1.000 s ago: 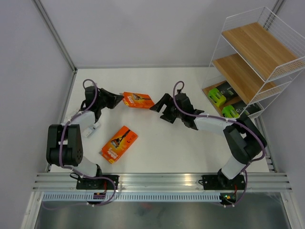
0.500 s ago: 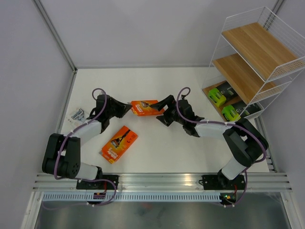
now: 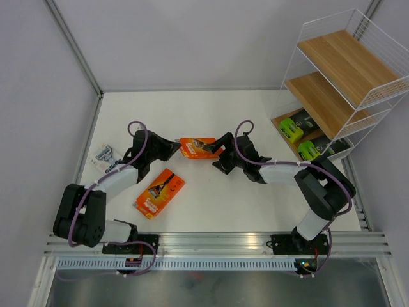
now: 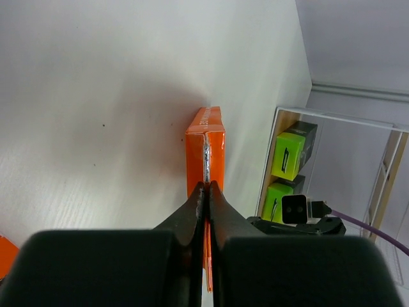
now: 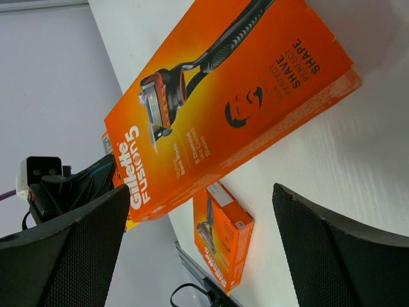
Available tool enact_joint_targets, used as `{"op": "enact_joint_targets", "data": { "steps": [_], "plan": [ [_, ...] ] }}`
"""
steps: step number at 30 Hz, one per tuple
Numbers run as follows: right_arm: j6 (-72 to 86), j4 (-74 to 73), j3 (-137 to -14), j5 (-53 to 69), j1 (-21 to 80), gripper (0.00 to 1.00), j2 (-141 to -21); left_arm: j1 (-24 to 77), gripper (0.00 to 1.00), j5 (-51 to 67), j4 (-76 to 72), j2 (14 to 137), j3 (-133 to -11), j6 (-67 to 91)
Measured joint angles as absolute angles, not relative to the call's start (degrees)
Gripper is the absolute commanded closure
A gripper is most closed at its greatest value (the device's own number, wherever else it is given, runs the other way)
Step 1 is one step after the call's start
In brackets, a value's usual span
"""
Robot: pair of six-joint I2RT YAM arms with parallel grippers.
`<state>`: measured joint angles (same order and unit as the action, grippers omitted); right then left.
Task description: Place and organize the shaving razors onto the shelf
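Razor pack (image 3: pixel 197 146) pinched by left gripper (image 3: pixel 174 148) — right gripper (image 3: pixel 219 153) spread wide.

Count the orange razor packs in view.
2. The held orange pack is pinched by the left gripper, before the open right gripper; the loose orange pack lies flat nearer the arm bases. The shelf could hide more.
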<state>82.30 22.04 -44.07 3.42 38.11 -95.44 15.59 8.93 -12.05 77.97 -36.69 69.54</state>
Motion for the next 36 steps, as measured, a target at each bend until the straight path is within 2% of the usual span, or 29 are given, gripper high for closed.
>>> {"op": "enact_joint_targets", "data": {
  "steps": [12, 16, 23, 27, 28, 33, 36],
  "plan": [
    [83.59, 24.93, -44.07, 1.87, 38.11, 0.03, -100.64, 17.08, 0.98, 9.04, -12.21, 77.19, -33.85, 70.91],
    [83.13, 24.86, -44.14, 0.89, 38.11, 0.12, -100.64, 17.12, 0.98, 9.13, -12.16, 76.44, -33.82, 70.57],
    [80.47, 22.96, -44.66, -1.93, 38.11, 0.15, -100.36, 17.17, 0.98, 9.65, -11.97, 76.44, -33.82, 67.00],
    [79.68, 22.68, -44.91, -3.01, 38.02, 0.22, -100.29, 17.37, 0.98, 10.02, -11.57, 76.31, -33.82, 64.88],
    [79.66, 22.68, -44.91, -3.27, 37.98, 0.27, -100.29, 17.56, 0.98, 10.07, -11.53, 76.25, -33.82, 64.23],
    [79.68, 23.22, -44.91, -4.08, 37.50, 0.40, -100.27, 20.32, 0.98, 10.13, -11.16, 76.20, -33.82, 61.19],
    [79.70, 23.38, -44.91, -4.62, 36.97, 0.40, -99.77, 22.04, 0.98, 10.00, -11.25, 76.23, -33.78, 60.07]
  ]
}}
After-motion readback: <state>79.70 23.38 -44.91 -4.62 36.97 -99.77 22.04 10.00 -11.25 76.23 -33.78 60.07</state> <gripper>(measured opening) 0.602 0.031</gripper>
